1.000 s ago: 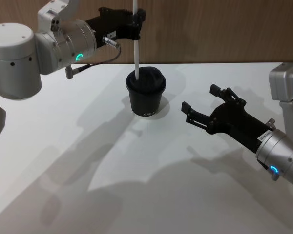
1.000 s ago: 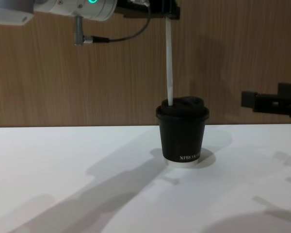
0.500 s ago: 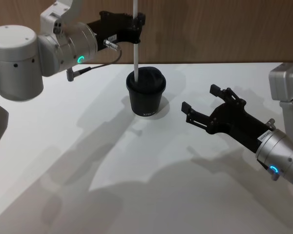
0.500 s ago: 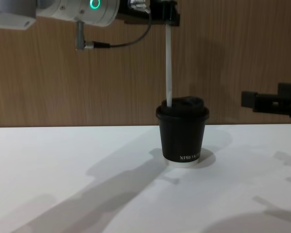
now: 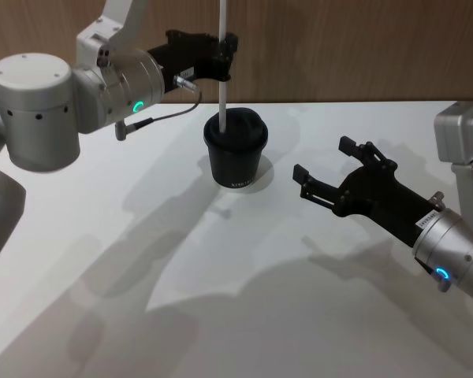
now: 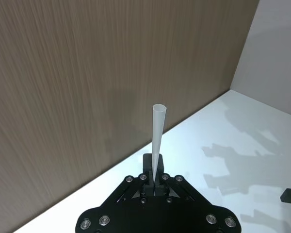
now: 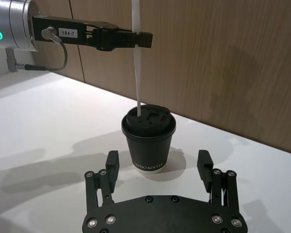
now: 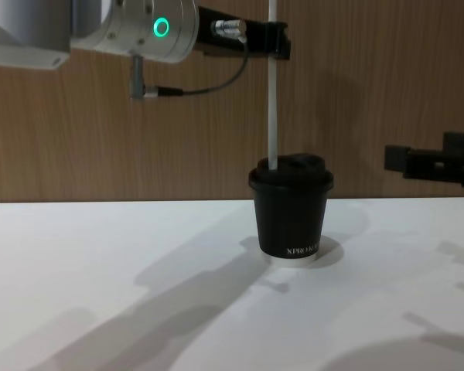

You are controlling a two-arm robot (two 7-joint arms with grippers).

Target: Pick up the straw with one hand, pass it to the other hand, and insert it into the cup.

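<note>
Above white table (image 5: 142, 236), left tool (image 5: 225, 57) holds straw (image 5: 223, 87) upright.

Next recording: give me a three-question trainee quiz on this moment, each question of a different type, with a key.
1. True or false: the left gripper holds the straw upright over the cup.
2. Multiple choice: the right gripper is (A) shut on the straw, (B) open and holding nothing, on the table's right side, (C) resting on the cup's lid.
3. Fill in: the straw's lower end meets the cup at its ____.

Key: 1 true; 2 B; 3 lid, toward the robot's left side of it. How far in the tip has gone cannot be seen.
</note>
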